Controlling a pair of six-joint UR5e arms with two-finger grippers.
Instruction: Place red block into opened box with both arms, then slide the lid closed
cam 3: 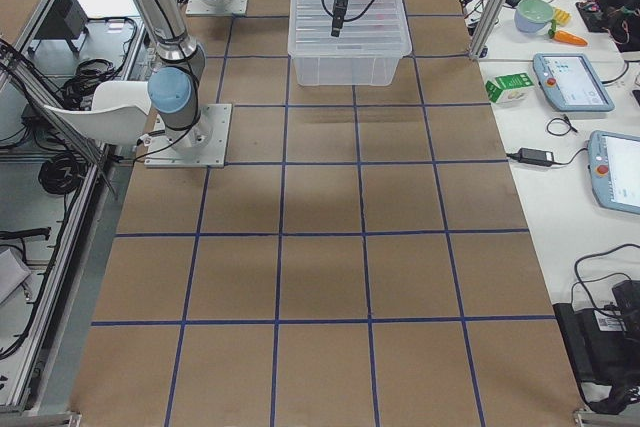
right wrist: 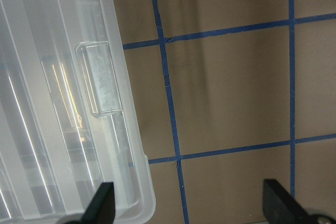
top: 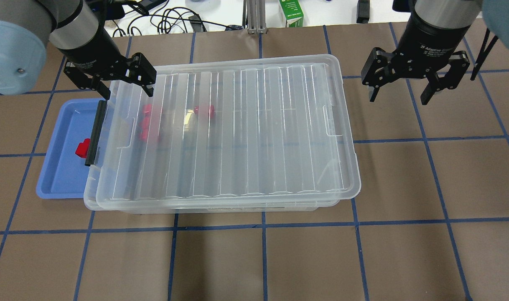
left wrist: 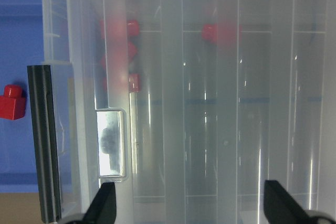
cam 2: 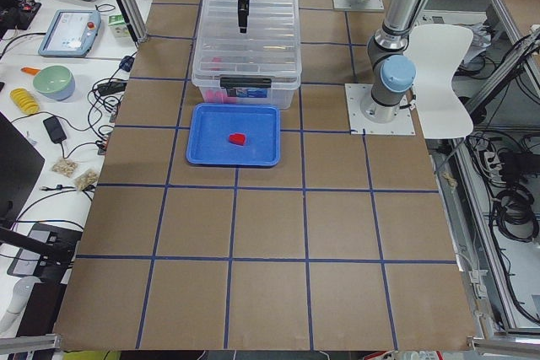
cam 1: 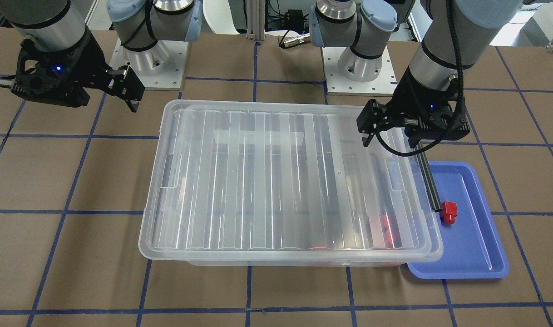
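Note:
One red block (cam 1: 449, 212) (top: 82, 147) lies on the blue tray (cam 1: 476, 254), outside the box. The clear box (top: 88, 197) carries its ribbed lid (top: 237, 133) over almost the whole opening, shifted slightly toward the robot's right. More red blocks (top: 204, 110) (left wrist: 215, 32) show blurred through the lid. My left gripper (top: 128, 90) (cam 1: 389, 141) hangs open above the box's tray-side end, holding nothing. My right gripper (top: 398, 98) (right wrist: 191, 208) is open over bare table beyond the other end, apart from the lid's notch (right wrist: 100, 85).
A black bar (top: 95, 133) runs along the box's end beside the tray. The tray's near corner is tucked under the box rim. Brown table with blue grid lines surrounds the box. Cables and a green carton (top: 291, 12) sit past the far edge.

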